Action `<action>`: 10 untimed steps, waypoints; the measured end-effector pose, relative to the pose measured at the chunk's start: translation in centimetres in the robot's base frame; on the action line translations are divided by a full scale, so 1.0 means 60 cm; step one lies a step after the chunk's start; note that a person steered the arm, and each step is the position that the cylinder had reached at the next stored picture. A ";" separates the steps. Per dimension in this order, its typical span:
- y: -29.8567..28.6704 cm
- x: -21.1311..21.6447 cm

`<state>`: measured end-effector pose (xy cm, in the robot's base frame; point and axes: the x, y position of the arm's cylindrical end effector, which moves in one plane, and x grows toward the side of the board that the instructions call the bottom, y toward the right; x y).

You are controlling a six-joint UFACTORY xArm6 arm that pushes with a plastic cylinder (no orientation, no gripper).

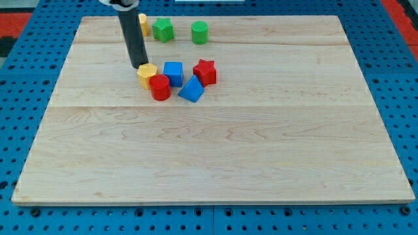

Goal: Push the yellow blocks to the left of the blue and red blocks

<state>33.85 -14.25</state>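
Here the arm carries no claw at all, so nothing is grasped or released; it ends in a dark rod (132,39) that comes down from the view's top. My tip (140,66) rests on the wooden tabletop (215,150), just above and to the left of a yellow block (147,74) and touching it or very nearly so; the exact contact is hard to judge.

That yellow block, a low many-sided piece, sits at the left end of a tight cluster. A red cylinder (160,87) presses against its lower right side. A blue cube (173,73) stands just to the right of the yellow block, above the red cylinder. Further right lies a red star-shaped block (205,71), and below it a blue block (192,90) with a slanted, wedge-like shape, close to both the cube and the star.

A second yellow block (143,25) is near the view's top edge of the tabletop, partly hidden behind the rod, so its shape is unclear. Just to its right stand a green star-like block (163,29) and, further right, a green cylinder (200,32), both well apart from the cluster.
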 end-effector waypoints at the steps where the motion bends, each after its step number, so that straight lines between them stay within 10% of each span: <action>1: -0.007 -0.055; 4: -0.074 -0.244; 8: 0.038 -0.230; 10: 0.002 -0.098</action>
<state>27.99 -14.15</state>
